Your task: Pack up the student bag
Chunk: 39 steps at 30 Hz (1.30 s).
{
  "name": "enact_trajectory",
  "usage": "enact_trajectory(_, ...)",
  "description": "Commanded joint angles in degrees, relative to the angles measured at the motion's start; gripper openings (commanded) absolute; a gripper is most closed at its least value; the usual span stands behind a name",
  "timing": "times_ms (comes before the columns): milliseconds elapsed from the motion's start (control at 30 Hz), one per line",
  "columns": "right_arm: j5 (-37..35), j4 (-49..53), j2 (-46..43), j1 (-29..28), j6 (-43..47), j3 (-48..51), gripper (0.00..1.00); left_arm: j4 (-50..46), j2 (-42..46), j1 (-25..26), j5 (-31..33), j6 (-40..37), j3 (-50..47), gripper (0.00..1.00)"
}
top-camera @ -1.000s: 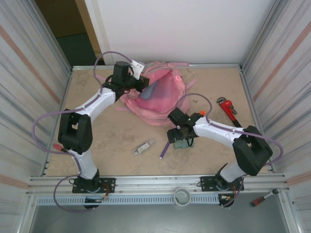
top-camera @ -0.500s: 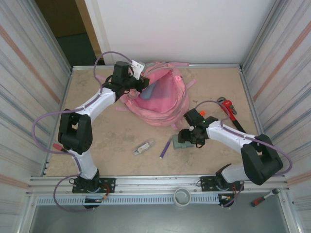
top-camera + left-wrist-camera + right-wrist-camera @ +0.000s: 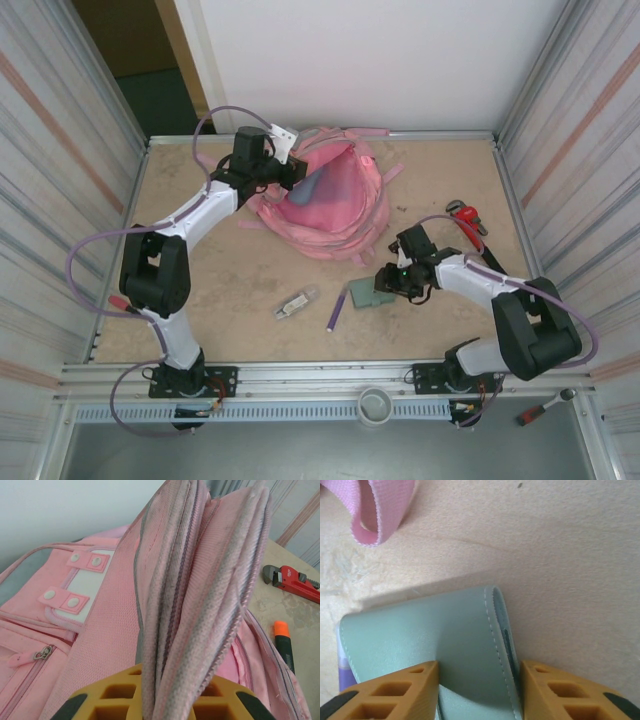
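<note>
While the left tool [image 3: 167, 700] is clamped on a raised fold of fabric at the mouth of the pink bag [image 3: 335, 205], the bag lies on the bench [image 3: 200, 280] directly under and beyond that tool; a red wrench [image 3: 295, 582] and an orange-tipped highlighter [image 3: 282, 640] lie past the bag on its far side. Nearer the arm bases and well apart from the bag, the right tool [image 3: 479, 690] is low over a pale green pouch [image 3: 430, 635]; its fingers [image 3: 385, 692] straddle one end, one beside the stitched edge, the other overlapping the cover; whether they pinch it I cannot tell. A purple pen [image 3: 337, 308] lies just left of this tool, against the pouch; a small clear bottle [image 3: 296, 303] lies further left; a pink strap loop [image 3: 377, 510] lies ahead of its tips.
</note>
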<state>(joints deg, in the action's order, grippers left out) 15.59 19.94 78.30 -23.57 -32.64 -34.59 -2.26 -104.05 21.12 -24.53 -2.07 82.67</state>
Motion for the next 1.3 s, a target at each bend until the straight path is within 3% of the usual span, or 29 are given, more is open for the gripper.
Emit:
enact_trajectory(0,2.1,-6.2,-3.0,0.4,-0.3,2.9,0.30,3.4,0.6,-0.3,-0.6,0.3,-0.4,0.00)
enact_trajectory(133,3.8,-11.5,-6.4,0.6,-1.2,4.7,0.06,3.4,0.6,-0.4,-0.1,0.1,-0.6,0.00)
enact_trajectory(200,5.5,-12.9,-6.8,1.0,-1.2,4.7,0.00,3.5,0.6,-0.4,-0.1,0.1,-0.8,0.00)
enact_trajectory(400,9.6,-12.0,-9.0,3.0,-1.2,2.5,0.00,3.4,0.8,-0.4,0.1,0.3,-0.5,0.00)
enact_trajectory(600,14.9,-2.0,-17.8,7.9,-0.7,-4.7,0.00,2.8,1.0,-0.4,0.1,-0.1,-0.1,0.00)
enact_trajectory(767,17.0,-2.0,-19.3,8.0,-3.4,-11.7,0.00,2.8,0.8,-0.4,0.0,0.0,0.2,0.00)
enact_trajectory(900,13.6,-8.8,-13.1,7.0,-6.2,-16.6,0.00,3.6,0.5,-0.4,-1.3,0.8,0.2,0.00)
enact_trajectory(1267,-5.2,-23.5,17.3,1.5,-13.5,-35.1,0.00,2.7,1.3,-0.3,-4.6,0.9,1.5,0.00)
